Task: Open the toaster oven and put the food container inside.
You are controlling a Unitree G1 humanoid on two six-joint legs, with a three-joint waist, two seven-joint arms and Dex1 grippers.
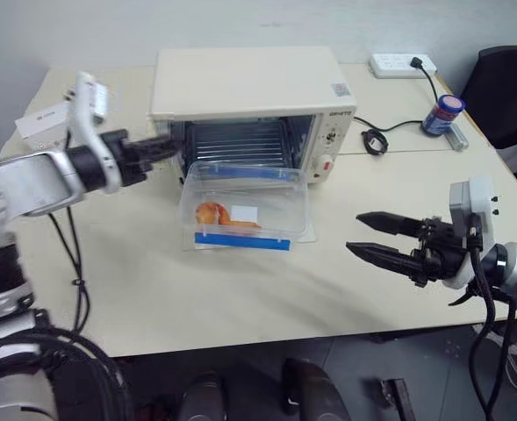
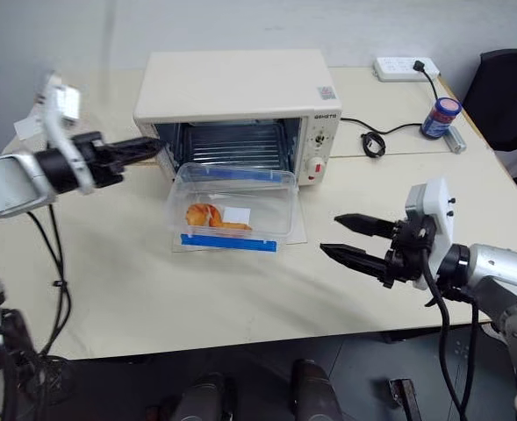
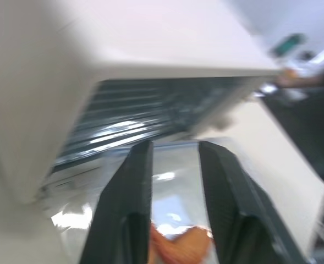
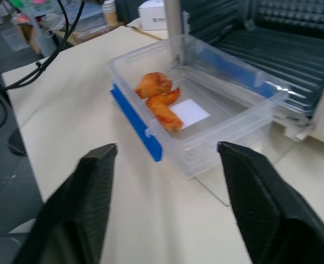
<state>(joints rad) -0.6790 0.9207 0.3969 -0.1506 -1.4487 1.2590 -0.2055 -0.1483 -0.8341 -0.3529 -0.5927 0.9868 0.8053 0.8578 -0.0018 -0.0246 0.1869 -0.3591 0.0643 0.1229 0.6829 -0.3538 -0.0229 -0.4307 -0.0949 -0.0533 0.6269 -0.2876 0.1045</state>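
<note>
The robot's left arm is silver-grey metal with a black round joint at the wrist. A small white box sits just above that wrist. The left gripper has two thin black fingers. The right arm is shiny silver too, with a white box on its wrist. Black cables loop right behind that wrist. The right gripper has two pointed black fingers with flat, wide sides.
</note>
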